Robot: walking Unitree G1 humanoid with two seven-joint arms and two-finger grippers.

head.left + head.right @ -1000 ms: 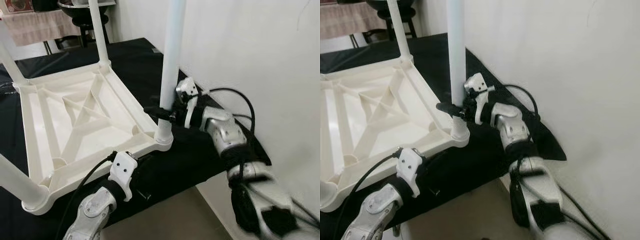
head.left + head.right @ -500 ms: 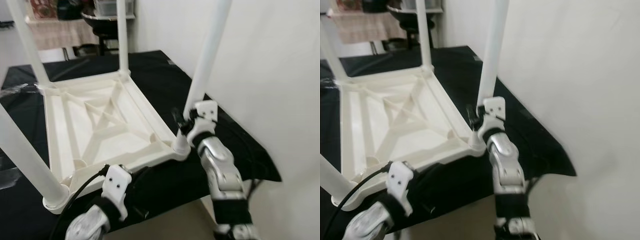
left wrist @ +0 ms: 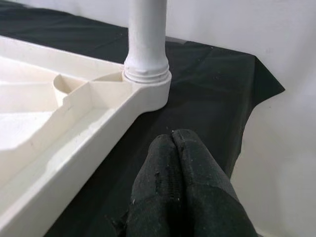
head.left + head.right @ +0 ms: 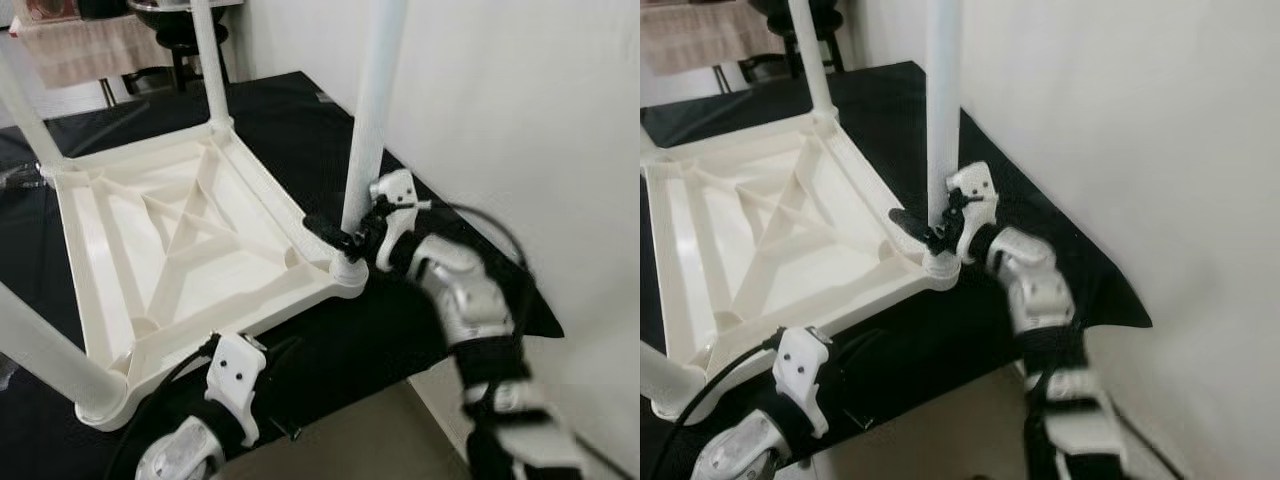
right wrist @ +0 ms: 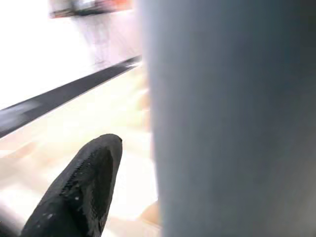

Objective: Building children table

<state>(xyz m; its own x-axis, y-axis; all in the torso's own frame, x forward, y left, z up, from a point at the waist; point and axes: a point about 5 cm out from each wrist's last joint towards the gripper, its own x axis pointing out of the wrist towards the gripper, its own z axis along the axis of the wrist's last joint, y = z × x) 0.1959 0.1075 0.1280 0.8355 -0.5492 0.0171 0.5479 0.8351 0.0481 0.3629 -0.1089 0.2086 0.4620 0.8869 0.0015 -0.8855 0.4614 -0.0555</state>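
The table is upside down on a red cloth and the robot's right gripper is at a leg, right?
Not quite: the cloth is black, as the left eye view shows. The table is upside down, and the right gripper is at the leg.

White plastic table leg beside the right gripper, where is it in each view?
Left eye: white plastic table leg right of centre.
Right eye: near centre.
Left wrist: beyond the left gripper.
Right wrist: the blurred grey column close up.
Landmark: the round corner socket at its foot.
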